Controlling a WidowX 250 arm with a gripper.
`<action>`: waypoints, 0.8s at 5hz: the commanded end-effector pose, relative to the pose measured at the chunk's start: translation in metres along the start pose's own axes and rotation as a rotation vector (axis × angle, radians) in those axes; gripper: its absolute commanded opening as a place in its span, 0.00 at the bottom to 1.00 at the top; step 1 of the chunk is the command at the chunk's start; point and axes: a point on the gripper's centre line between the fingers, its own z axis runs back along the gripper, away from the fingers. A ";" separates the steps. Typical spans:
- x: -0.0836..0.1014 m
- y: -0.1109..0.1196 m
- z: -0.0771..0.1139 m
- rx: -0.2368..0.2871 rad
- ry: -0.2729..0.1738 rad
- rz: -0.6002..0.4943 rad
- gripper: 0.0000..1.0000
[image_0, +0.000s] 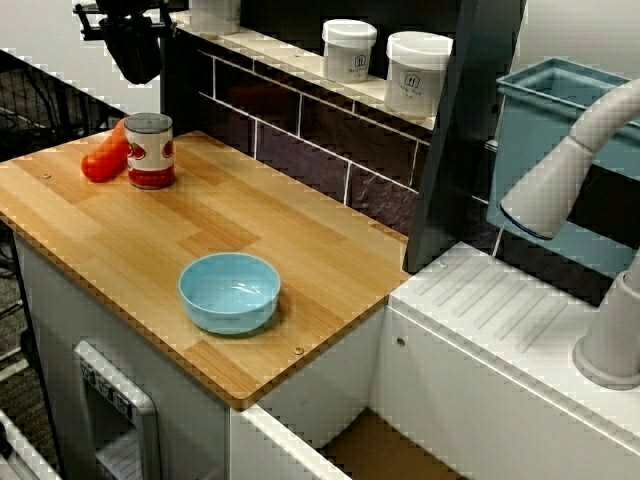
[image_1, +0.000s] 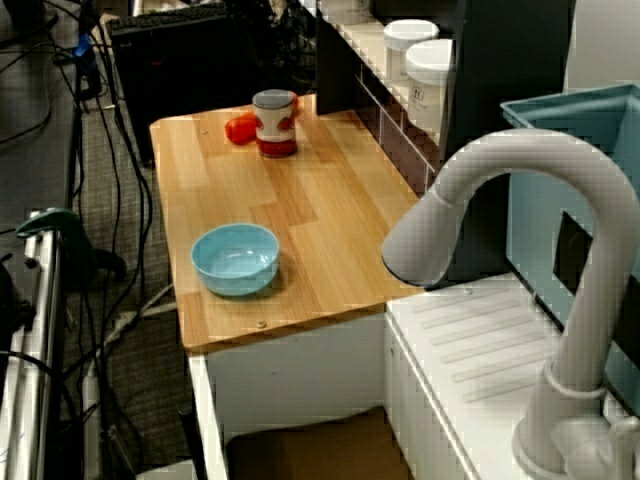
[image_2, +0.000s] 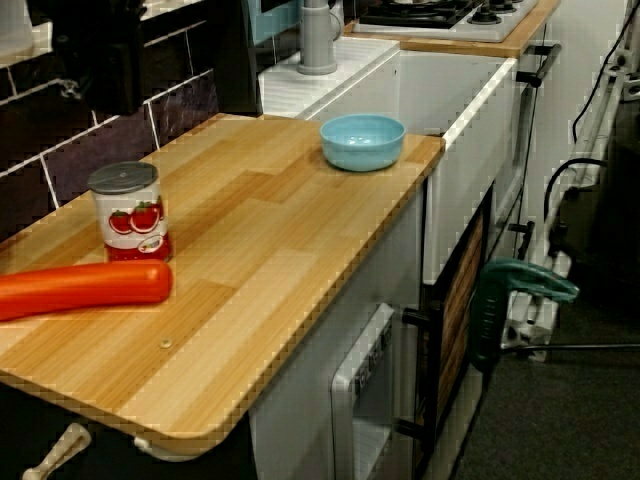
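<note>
Two items nearest dark fingers: can, carrot apparently touching it; finger opening blurred, cannot tell.

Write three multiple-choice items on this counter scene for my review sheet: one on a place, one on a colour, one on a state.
1. Where does the orange carrot lie?
A) in the sink
B) right beside the tomato can
C) on the shelf

2. What colour is the bowl?
A) light blue
B) red
C) white

3. How does the tomato can stand?
A) tipped on its side
B) upside down
C) upright on the wooden counter

Answers:
1 B: the carrot lies flat with one end by the can's base.
2 A: all three views show it pale blue.
3 C: its lid faces up and its label reads level.
</note>
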 end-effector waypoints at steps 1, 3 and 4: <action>0.019 0.015 0.012 0.048 -0.068 0.038 1.00; 0.029 0.035 0.014 0.069 -0.101 0.098 1.00; 0.032 0.038 0.000 0.086 -0.088 0.110 1.00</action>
